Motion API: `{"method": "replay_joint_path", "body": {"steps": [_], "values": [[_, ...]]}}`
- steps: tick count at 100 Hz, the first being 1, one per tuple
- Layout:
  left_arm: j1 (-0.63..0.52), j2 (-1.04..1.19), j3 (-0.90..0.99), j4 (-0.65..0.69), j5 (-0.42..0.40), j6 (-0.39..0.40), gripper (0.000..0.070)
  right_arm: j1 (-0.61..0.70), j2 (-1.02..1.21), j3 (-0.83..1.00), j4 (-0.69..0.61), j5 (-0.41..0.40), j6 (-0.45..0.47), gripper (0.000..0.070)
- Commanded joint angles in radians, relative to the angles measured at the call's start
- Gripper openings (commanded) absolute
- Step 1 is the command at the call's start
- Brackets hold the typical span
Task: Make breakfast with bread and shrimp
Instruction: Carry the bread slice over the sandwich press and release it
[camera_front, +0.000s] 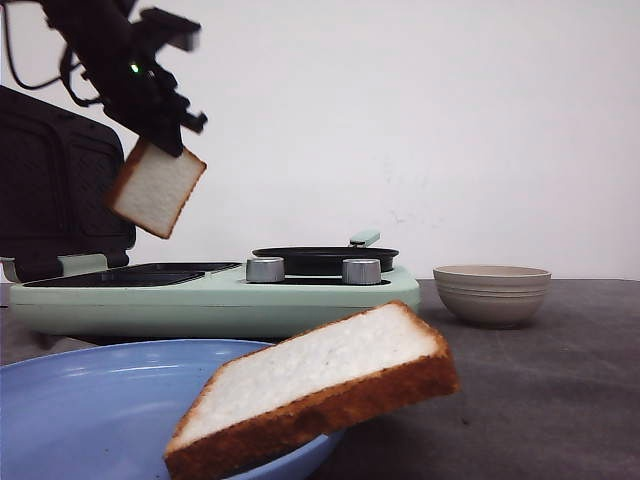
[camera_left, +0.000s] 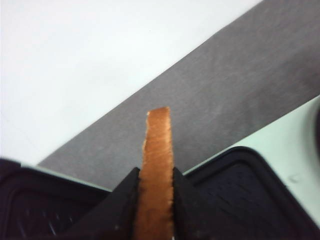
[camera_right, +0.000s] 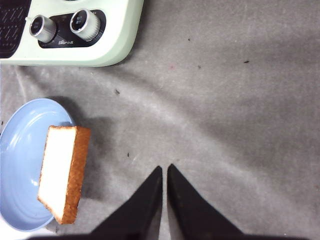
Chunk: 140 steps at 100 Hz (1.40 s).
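While my left hand (camera_front: 152, 135) pinches one bread slice (camera_front: 155, 188) high over the green cooker (camera_front: 210, 295), the other bread slice (camera_front: 315, 385) leans on the blue plate (camera_front: 90, 405) at the bench's near edge. My right hand (camera_right: 164, 182) is pressed together, holding nothing.

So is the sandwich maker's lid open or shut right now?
Open. The dark lid stands upright behind the grill plate, and the left pincer holds a bread slice above it.
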Motion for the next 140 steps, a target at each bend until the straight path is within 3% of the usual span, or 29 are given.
{"method": "replay_joint_path", "body": {"steps": [1, 16, 49, 87, 104, 128, 140], "values": [[-0.004, 0.042, 0.04, 0.019, -0.022, 0.087, 0.0004, 0.003, 0.006, 0.014, 0.008, -0.001, -0.016, 0.0015], [-0.008, 0.103, 0.06, 0.042, -0.033, 0.159, 0.0003, 0.003, 0.006, 0.014, 0.008, 0.006, -0.016, 0.0015], [-0.013, 0.16, 0.06, 0.072, -0.055, 0.182, 0.0004, 0.003, 0.006, 0.014, 0.001, 0.006, -0.016, 0.0015], [-0.016, 0.16, 0.06, 0.014, -0.061, 0.177, 0.0003, 0.003, 0.006, 0.014, 0.001, 0.006, -0.031, 0.0015], [-0.016, 0.161, 0.06, -0.003, -0.05, 0.138, 0.0007, 0.003, 0.006, 0.014, 0.001, 0.006, -0.032, 0.0015], [-0.016, 0.161, 0.06, -0.05, -0.021, 0.093, 0.0202, 0.003, 0.006, 0.014, 0.002, 0.006, -0.035, 0.0015], [-0.016, 0.161, 0.06, -0.067, 0.026, 0.068, 0.0234, 0.003, 0.006, 0.014, 0.002, 0.006, -0.035, 0.0015]]}}
